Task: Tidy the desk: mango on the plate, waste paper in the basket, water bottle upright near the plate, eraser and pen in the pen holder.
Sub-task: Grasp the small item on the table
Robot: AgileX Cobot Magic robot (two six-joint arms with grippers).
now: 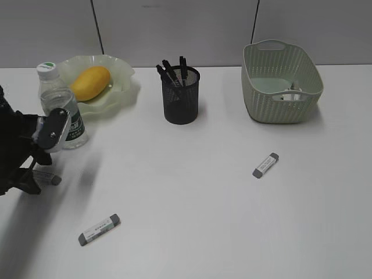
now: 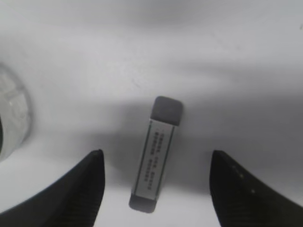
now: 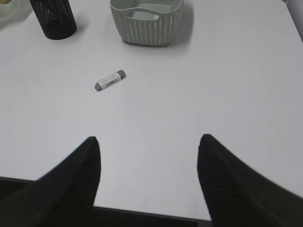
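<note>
My left gripper (image 2: 156, 152) is open just above the desk (image 1: 192, 192), its fingers on either side of a grey-tipped white eraser (image 2: 156, 158) without touching it. That eraser (image 1: 47, 176) peeks out beside the left arm. Two more erasers lie loose, one at the front left (image 1: 99, 229) and one at the middle right (image 1: 265, 165). The mango (image 1: 90, 81) rests on the plate (image 1: 125, 74). Beside the plate the water bottle (image 1: 58, 104) stands upright. Black pens (image 1: 174, 71) stand in the pen holder (image 1: 181, 97). Waste paper (image 1: 289, 93) lies in the basket (image 1: 281, 107). My right gripper (image 3: 147, 138) hangs open and empty over the desk's near edge.
The right wrist view shows the middle-right eraser (image 3: 110, 80), the pen holder (image 3: 53, 19) and the basket (image 3: 147, 26) far ahead. The water bottle's base (image 2: 12, 118) stands just beyond and to the right of the left gripper. A grey partition wall backs the desk.
</note>
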